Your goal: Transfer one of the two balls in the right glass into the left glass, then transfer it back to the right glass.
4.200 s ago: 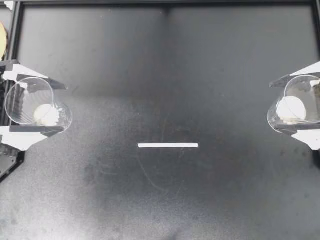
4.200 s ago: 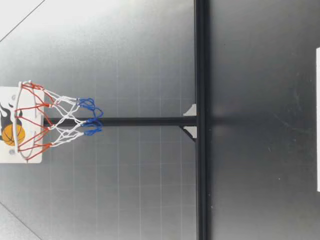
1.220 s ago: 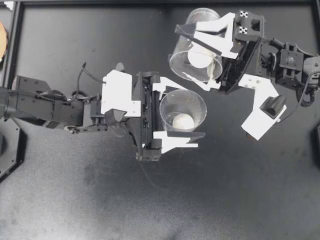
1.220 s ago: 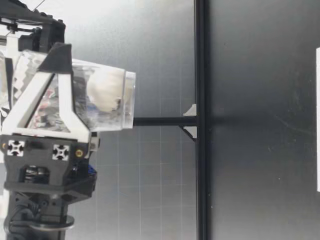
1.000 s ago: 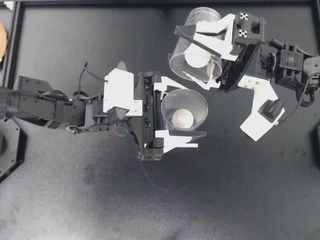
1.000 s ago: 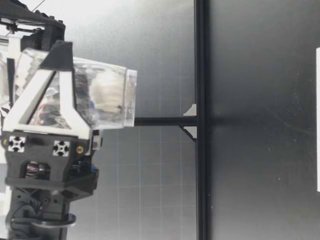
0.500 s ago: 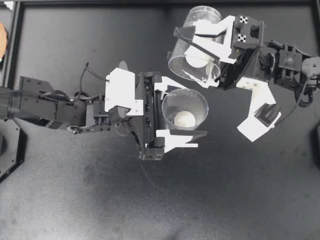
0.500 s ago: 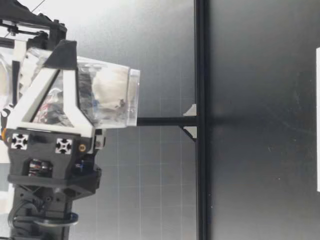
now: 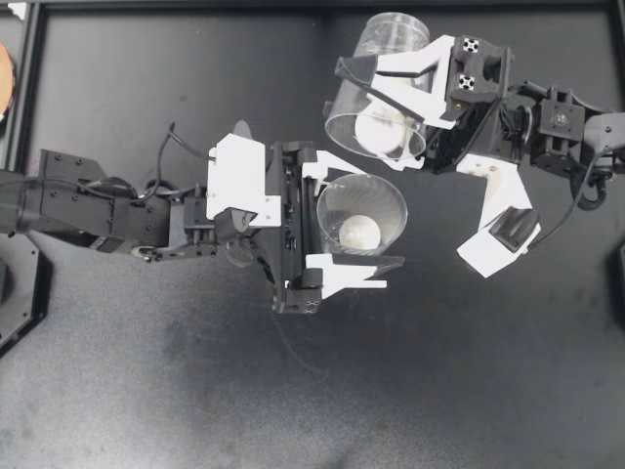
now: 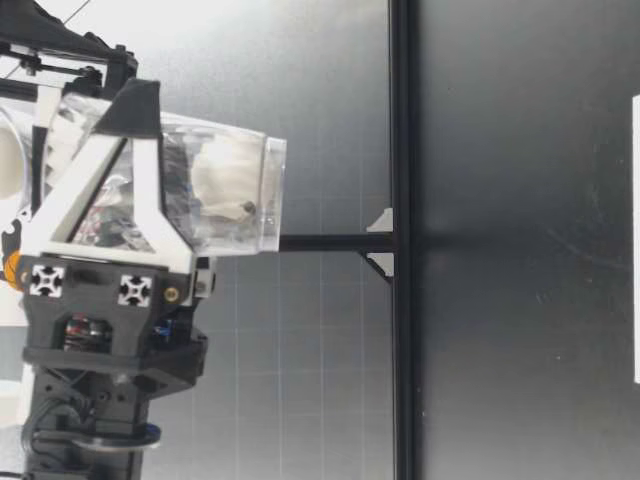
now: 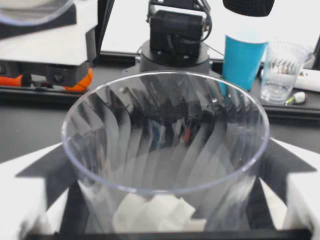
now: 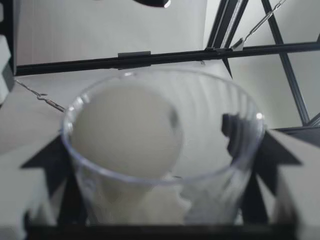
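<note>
My right pincer [image 9: 356, 106] is out over the far half of the worktop [image 9: 146, 391], its two white fingers pressed against opposite sides of the right glass [image 9: 391, 34]. That glass is tipped well over, mouth lower than base and turned towards the left glass [image 9: 334, 207]. The ball [image 9: 376, 127] lies down at the mouth end of the tipped glass, against its lower wall. I cannot quite make out through the ribbed plastic whether it touches the rim itself. My left pincer [image 9: 386, 221] is clamped the same way on the left glass, a finger on each side, holding it upright with its mouth open to the overhead camera. The second ball [image 9: 358, 232] sits at the bottom of it. From above the two rims stand just beside each other, and from the left wrist camera the right glass's rim shows above the left glass, off to one side.
</note>
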### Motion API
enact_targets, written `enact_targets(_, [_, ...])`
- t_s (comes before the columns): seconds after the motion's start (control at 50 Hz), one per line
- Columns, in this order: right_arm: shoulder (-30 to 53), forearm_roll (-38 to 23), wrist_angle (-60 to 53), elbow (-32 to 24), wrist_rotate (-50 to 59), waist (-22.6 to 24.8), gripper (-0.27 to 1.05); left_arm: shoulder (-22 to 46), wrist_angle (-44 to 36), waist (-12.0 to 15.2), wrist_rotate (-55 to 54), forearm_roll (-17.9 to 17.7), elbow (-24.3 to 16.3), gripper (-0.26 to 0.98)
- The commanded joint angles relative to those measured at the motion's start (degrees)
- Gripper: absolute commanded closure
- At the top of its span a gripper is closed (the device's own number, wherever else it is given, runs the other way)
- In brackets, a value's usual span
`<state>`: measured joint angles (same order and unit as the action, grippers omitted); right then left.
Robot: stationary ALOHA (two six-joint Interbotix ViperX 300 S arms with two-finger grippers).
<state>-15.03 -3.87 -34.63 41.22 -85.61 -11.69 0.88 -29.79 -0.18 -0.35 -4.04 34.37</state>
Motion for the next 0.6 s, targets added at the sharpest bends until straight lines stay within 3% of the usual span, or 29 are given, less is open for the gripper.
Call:
enact_targets(0.0, [-0.70,1.14,-0.70,-1.41,0.62,0.26,0.05,-0.62,-0.26,0.09,0.00,-0.09,-1.32,-0.01])
enact_targets(0.26, [-2.72,11.60,0.09,-0.53,13.71,1.67,0.05,-0.79,-0.26,0.09,0.09,-0.09,-1.32,-0.01])
enact_targets(0.42, [-7.21,12.22,1.41,2.20,24.79,1.67,0.06,-1.14,-0.18,0.09,0.79,-0.09,-0.70,-0.01])
enact_targets(0.58, [-13.80,12.39,1.49,7.29,28.39,1.67,0.06,-2.64,-0.18,-0.26,1.32,0.35,1.32,-0.01])
